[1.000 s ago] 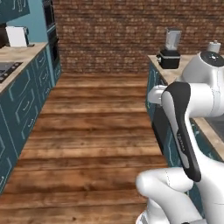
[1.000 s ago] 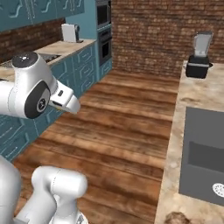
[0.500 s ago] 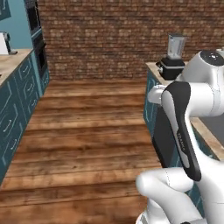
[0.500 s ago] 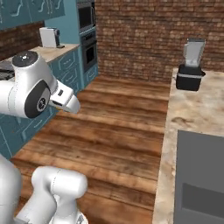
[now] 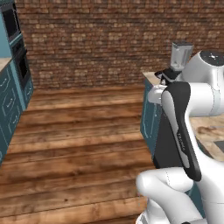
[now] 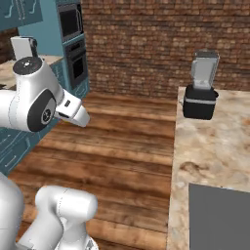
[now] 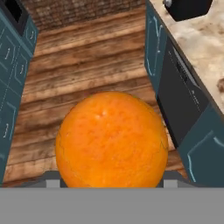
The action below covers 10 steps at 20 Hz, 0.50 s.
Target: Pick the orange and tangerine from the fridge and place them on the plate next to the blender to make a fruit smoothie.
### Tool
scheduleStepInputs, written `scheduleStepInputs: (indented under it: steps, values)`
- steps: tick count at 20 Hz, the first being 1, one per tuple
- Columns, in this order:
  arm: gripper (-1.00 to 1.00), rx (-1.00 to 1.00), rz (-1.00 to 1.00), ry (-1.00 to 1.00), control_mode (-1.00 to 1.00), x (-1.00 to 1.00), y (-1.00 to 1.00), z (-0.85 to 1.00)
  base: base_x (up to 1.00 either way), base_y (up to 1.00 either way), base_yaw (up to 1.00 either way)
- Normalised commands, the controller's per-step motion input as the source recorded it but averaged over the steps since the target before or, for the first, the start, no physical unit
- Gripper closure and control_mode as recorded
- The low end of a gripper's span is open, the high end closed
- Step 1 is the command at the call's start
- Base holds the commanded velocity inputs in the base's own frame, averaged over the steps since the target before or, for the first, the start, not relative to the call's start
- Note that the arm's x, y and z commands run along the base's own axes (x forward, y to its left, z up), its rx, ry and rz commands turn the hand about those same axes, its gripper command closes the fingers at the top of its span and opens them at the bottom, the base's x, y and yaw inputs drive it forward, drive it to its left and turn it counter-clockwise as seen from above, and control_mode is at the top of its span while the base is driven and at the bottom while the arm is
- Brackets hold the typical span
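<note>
A big round orange [image 7: 111, 140] sits between my gripper [image 7: 111, 178] fingers in the hand view, and the gripper is shut on it. Only the grey fingertips [image 7: 51, 178] peek out at its sides. The orange hangs above the wooden floor, left of a counter. The blender [image 6: 201, 88], a black base with a clear jug, stands at the far end of the stone counter [image 6: 215, 146]; it also appears behind my arm as the blender [image 5: 179, 59], and its base is the dark block [image 7: 187, 8] in the hand view. The tangerine and the fridge are out of view.
Teal cabinets with a built-in oven [image 6: 73, 44] line the left side. A dark flat panel [image 6: 219, 215] lies in the near counter. A dark appliance front [image 7: 183, 92] is set under the counter edge. Wooden floor [image 5: 78, 144] stretches to a brick wall.
The whole scene has slid sideways in both base views, so the base has moved; the blender and its counter are now nearer. The arm's pose looks the same.
</note>
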Motion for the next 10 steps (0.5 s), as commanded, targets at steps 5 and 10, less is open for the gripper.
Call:
scheduleStepInputs:
  steps: [5, 10]
  values:
    - [1.00, 0.00, 0.00, 0.00, 1.00, 0.00, 0.00, 0.00, 1.00, 0.49, -0.31]
    - [1.00, 0.00, 0.00, 0.00, 1.00, 0.00, 0.00, 0.00, 1.00, 0.82, -0.42]
